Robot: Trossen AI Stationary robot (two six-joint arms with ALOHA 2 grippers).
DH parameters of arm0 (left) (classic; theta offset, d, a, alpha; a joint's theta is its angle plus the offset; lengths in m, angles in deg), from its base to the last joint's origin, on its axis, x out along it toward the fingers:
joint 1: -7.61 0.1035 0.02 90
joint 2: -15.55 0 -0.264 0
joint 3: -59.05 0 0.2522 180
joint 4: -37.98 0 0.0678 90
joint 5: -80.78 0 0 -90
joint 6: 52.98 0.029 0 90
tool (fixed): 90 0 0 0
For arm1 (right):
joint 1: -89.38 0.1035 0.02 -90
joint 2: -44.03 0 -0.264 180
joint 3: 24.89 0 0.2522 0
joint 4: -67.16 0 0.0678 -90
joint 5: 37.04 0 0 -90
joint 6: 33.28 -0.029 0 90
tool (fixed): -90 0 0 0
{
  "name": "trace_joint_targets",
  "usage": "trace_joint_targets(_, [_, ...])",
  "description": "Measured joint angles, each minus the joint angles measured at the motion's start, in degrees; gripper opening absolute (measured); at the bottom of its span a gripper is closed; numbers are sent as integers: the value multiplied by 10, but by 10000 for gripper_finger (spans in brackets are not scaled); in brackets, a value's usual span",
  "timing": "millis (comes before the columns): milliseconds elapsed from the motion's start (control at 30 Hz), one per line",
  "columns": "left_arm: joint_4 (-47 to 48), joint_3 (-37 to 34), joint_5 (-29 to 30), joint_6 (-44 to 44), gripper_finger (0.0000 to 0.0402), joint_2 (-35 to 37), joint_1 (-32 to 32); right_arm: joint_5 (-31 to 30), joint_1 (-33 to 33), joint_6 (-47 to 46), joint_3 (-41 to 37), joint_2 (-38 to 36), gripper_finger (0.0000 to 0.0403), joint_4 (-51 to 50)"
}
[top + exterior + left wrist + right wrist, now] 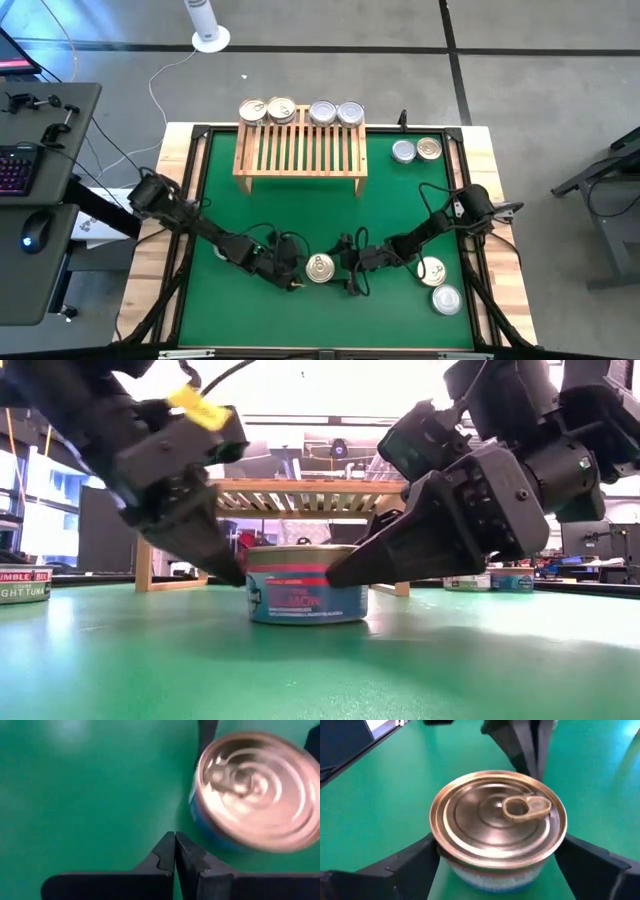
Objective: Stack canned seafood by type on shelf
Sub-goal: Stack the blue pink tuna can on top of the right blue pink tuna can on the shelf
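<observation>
Gold-lidded tin (pixel 498 822) sits between the right end effector's (pixel 500 862) spread fingers

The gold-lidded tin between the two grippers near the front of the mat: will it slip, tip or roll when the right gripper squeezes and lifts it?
The tin sits flat on its base, low and wide, so tipping or rolling seems unlikely. Its round metal wall looks rigid but smooth; the right gripper, fingers either side, could slip if off-centre. The shut left gripper beside it may nudge it.

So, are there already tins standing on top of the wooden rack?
Yes, four tins stand along the far edge of the rack.
</observation>
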Motion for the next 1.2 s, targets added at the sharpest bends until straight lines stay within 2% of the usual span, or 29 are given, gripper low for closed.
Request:
trace_joint_targets(300, [115,-1,31,-72,0,46,-48,-12,6,-19,-1,0,324,-4])
trace_joint_targets(400, [86,-2,26,-59,0,45,-61,-4,0,-22,-1,0,319,-7])
trace_joint_targets(600, [-7,-2,16,-22,0,29,-57,57,-18,-18,16,0,321,-26])
trace_joint_targets(767, [-49,-2,-17,-4,0,15,-49,111,-28,-1,58,-1,353,-109])
trace_joint_targets(833, [-54,-2,-13,-3,0,11,-49,131,-32,7,79,-1,368,-149])
trace_joint_targets(1000, [-68,-2,-3,4,0,7,-47,127,-31,29,107,0,390,-192])
trace_joint_targets(1200, [-82,-3,6,29,0,3,-37,124,-34,31,114,0,394,-197])
